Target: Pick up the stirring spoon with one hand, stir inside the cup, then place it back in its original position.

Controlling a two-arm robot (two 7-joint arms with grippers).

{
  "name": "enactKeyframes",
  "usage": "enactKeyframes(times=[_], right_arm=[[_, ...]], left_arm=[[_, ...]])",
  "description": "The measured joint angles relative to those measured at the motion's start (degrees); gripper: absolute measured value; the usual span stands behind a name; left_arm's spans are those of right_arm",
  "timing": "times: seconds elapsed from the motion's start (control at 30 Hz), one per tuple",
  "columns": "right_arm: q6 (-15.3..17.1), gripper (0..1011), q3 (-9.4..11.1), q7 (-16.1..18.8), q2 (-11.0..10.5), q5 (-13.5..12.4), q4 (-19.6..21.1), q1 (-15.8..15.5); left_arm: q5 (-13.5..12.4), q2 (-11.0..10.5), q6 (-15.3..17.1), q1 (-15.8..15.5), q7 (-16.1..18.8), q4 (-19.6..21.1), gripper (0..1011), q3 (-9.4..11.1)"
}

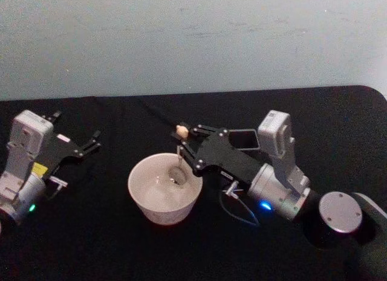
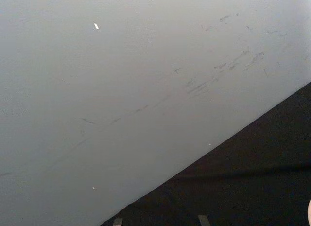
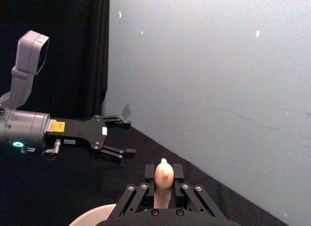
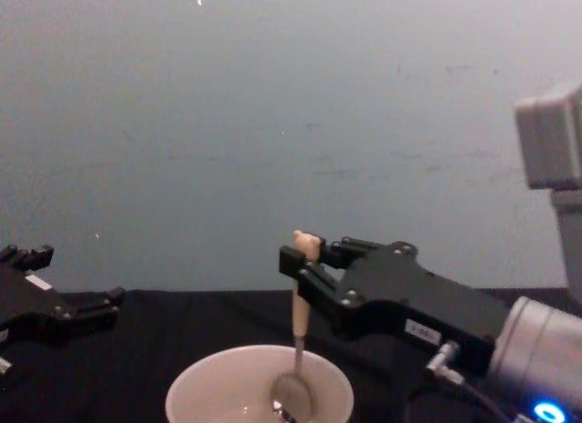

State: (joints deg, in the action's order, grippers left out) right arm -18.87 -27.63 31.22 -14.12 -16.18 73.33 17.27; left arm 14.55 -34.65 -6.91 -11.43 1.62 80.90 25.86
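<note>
The stirring step is in hand. The right gripper is clamped on the beige handle of the spoon, just under the little bear head, and holds it nearly upright over the cup. The spoon's shiny bowl is down inside the cup, close to the bottom and toward the side nearest the gripper.

The cup stands around the middle of the black table, closer to the near edge than the far one. Apart from the spoon I can make out nothing in it; whether there is any liquid at the bottom, I cannot tell. The dark holder stands just behind the right gripper, toward the far edge and to the right of the cup. What shows of its open top looks empty.

The next move calls for small circles of the wrist that keep the bowl low and off the thin rim, so that the light cup does not slide or tip.

The left gripper is parked near the left edge, its 2 fingers spread and holding nothing.
</note>
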Motion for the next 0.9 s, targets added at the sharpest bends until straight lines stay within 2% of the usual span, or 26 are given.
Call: enactKeyframes(times=[0.23, 0.43, 0.7, 0.9], right_arm=[[1.5, 212, 0.9, 1.4, -2.5, -2.5, 5.6, -3.5], [1.9, 212, -0.1, 2.7, -3.3, -3.3, 7.6, -4.8], [1.9, 212, -2.3, 3.1, -2.4, -2.7, 7.1, -4.6], [0.7, 212, -3.3, 2.1, -0.2, -1.2, 4.0, -2.3]], left_arm=[[0.0, 0.0, 0.0, 0.0, 0.0, 0.0, 1001, 0.0], [0.0, 0.0, 0.0, 0.0, 0.0, 0.0, 1001, 0.0], [0.0, 0.0, 0.0, 0.0, 0.0, 0.0, 1001, 0.0], [0.0, 0.0, 0.0, 0.0, 0.0, 0.0, 1001, 0.0]])
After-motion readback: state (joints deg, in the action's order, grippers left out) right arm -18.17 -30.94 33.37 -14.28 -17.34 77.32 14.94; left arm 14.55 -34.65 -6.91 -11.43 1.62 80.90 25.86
